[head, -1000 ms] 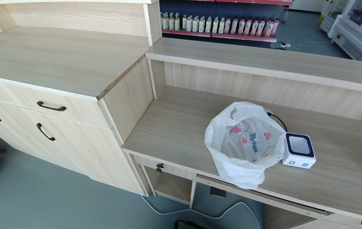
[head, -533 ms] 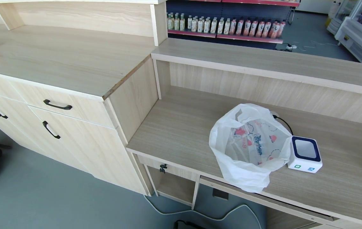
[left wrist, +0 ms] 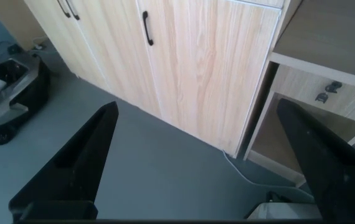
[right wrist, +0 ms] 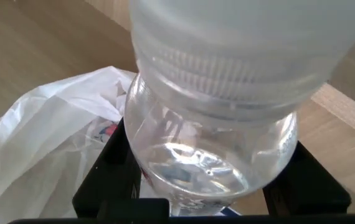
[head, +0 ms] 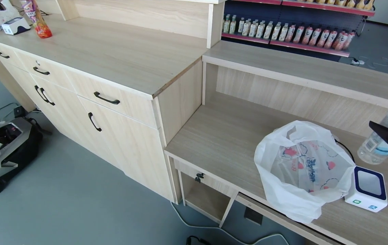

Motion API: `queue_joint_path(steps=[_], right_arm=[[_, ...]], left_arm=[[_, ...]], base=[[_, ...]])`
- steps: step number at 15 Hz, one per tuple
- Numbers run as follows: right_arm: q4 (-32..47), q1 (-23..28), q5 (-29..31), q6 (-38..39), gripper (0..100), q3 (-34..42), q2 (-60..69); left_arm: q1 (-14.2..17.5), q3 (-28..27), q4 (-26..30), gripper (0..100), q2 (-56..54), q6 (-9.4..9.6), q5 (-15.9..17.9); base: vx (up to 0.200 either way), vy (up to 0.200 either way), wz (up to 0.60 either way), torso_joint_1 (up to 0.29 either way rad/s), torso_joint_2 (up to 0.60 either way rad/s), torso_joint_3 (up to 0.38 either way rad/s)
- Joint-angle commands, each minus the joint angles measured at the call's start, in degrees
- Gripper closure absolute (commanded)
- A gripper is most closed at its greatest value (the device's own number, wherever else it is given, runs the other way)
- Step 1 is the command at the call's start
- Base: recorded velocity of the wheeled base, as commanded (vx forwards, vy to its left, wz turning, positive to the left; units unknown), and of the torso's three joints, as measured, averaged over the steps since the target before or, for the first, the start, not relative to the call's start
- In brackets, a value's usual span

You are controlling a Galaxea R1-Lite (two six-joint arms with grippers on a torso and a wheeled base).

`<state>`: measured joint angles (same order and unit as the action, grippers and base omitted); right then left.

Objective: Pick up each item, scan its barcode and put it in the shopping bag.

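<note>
While the right pincer [head: 383, 136] is clamped on the bottle [head: 370, 147], we see one dark finger crossing the clear plastic in the head view. In the right wrist view both fingers sit on either side of its body. The bottle is held tilted above the counter [head: 228, 136], at the far side of the scanner [head: 367, 190] and just beside the bag [head: 282, 190].

A second ago the whole head picture lay differently. The cabinet and the counter have since slid across it, so we take that as the camera turning, not the furniture moving. Against the scanner, though, the bottle has truly come nearer: then it was well off to the scanner's right, at the picture's edge, and now it hangs close behind it. The bag and the scanner have kept their places next to each other, with the bag's mouth open upward.

We judge the pick-up and the scan done, and the bagging as the step in hand. The bottle must next be brought straight to the bag and dropped into it.

The left pincer [left wrist: 196, 109] has its fingers wide apart and holds nothing, high over the floor in front of the cabinet.
</note>
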<state>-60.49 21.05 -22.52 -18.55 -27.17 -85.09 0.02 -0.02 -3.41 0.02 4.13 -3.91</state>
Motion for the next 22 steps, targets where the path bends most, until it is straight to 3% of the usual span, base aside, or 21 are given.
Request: queue_joint_path(steps=[1, 4, 7, 13, 22], right_arm=[[-2.8, -4.2, -0.1, 3.6, 100, -1.0, -9.7], [-16.9, -11.4, -0.1, 12.1, 100, -2.4, -22.7], [-24.9, -15.3, -0.1, 12.9, 100, -3.0, -31.2], [-29.1, -16.5, 0.4, 12.8, 100, -11.1, -40.9], [-29.5, -16.1, 0.5, 12.6, 100, -14.5, -44.9]], left_arm=[[0.0, 0.0, 0.0, 0, 0.0, 0.00, 0.0], [0.0, 0.0, 0.0, 0, 0.0, 0.00, 0.0], [0.0, 0.0, 0.0, 0, 0.0, 0.00, 0.0], [0.0, 0.0, 0.0, 0, 0.0, 0.00, 0.0], [0.0, 0.0, 0.0, 0, 0.0, 0.00, 0.0]], base=[[0.000, 0.000, 0.00, 0.000, 0.00, 0.000], [0.000, 0.000, 0.00, 0.000, 0.00, 0.000], [0.000, 0.000, 0.00, 0.000, 0.00, 0.000], [0.000, 0.000, 0.00, 0.000, 0.00, 0.000], [0.000, 0.000, 0.00, 0.000, 0.00, 0.000]])
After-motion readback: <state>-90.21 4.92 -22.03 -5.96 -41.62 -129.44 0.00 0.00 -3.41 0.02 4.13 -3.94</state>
